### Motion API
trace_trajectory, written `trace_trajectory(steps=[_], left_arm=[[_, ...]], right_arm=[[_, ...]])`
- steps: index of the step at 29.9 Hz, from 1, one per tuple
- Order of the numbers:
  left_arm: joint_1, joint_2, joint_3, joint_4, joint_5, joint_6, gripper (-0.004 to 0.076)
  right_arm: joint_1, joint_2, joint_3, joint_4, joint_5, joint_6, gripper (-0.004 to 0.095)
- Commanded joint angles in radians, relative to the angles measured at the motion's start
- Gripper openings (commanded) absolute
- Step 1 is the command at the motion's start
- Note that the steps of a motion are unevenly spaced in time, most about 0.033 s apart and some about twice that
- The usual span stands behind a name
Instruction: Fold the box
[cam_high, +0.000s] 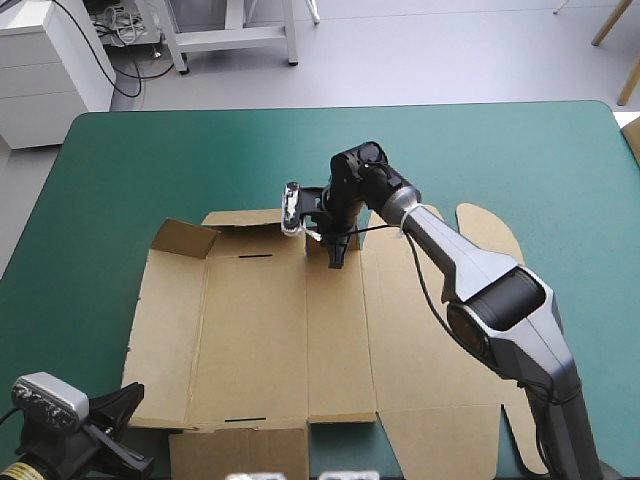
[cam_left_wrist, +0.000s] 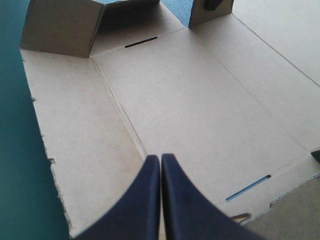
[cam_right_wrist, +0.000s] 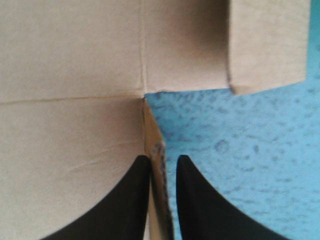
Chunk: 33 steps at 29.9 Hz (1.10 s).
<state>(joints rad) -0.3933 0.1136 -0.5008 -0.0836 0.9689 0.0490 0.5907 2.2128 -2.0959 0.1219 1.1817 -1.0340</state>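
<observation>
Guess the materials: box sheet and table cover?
The box: paperboard by the look, brown, matte, with pressed creases, cut slots and a ragged fibrous edge in the left wrist view. The cover: teal-green, matte, pebbled grain up close in the right wrist view; rubber or vinyl mat perhaps, cannot tell which.

The right arm (cam_high: 490, 290) reaches out long, far ahead of the left gripper (cam_left_wrist: 160, 156). Its wrist (cam_high: 372, 178) is bent over, so the right gripper (cam_high: 336, 258) points steeply down. The black fingers (cam_right_wrist: 120, 210) of that claw stand all but closed, with a thin upright edge of the box (cam_right_wrist: 159, 200) loose between them. The left gripper is held up, close to the robot — its own fingers (cam_left_wrist: 185, 210) pressed together in one pointed arch.
</observation>
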Motion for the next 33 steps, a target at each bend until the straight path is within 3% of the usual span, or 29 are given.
trace_trajectory(steps=[1, 3, 8, 13, 16, 20, 29, 33], left_arm=[[-0.006, 0.015, -0.029, -0.011, -0.072, -0.003, -0.0008], [-0.006, 0.015, -0.029, -0.011, -0.072, -0.003, -0.0008], [-0.006, 0.015, -0.029, -0.011, -0.072, -0.003, -0.0008], [-0.006, 0.015, -0.029, -0.011, -0.072, -0.003, -0.0008], [-0.006, 0.015, -0.029, -0.011, -0.072, -0.003, -0.0008], [-0.006, 0.015, -0.029, -0.011, -0.072, -0.003, -0.0008], [-0.006, 0.015, -0.029, -0.011, -0.072, -0.003, -0.0008], [-0.006, 0.015, -0.029, -0.011, -0.072, -0.003, -0.0008]], right_arm=[[0.000, -0.075, -0.109, 0.013, -0.012, 0.106, 0.0332], [0.000, -0.098, -0.153, 0.013, -0.012, 0.155, 0.0377], [0.000, -0.205, -0.178, -0.002, -0.012, 0.302, 0.0375], [0.000, -0.340, -0.178, -0.102, -0.012, 0.466, 0.0362], [0.000, -0.419, -0.177, -0.152, -0.012, 0.574, 0.0252], [-0.005, -0.540, -0.125, -0.174, -0.012, 0.652, -0.0003], [-0.005, -0.885, 0.296, -0.263, -0.017, 0.774, -0.0020], [-0.005, -1.056, 0.545, -0.259, -0.092, 0.822, -0.0020]])
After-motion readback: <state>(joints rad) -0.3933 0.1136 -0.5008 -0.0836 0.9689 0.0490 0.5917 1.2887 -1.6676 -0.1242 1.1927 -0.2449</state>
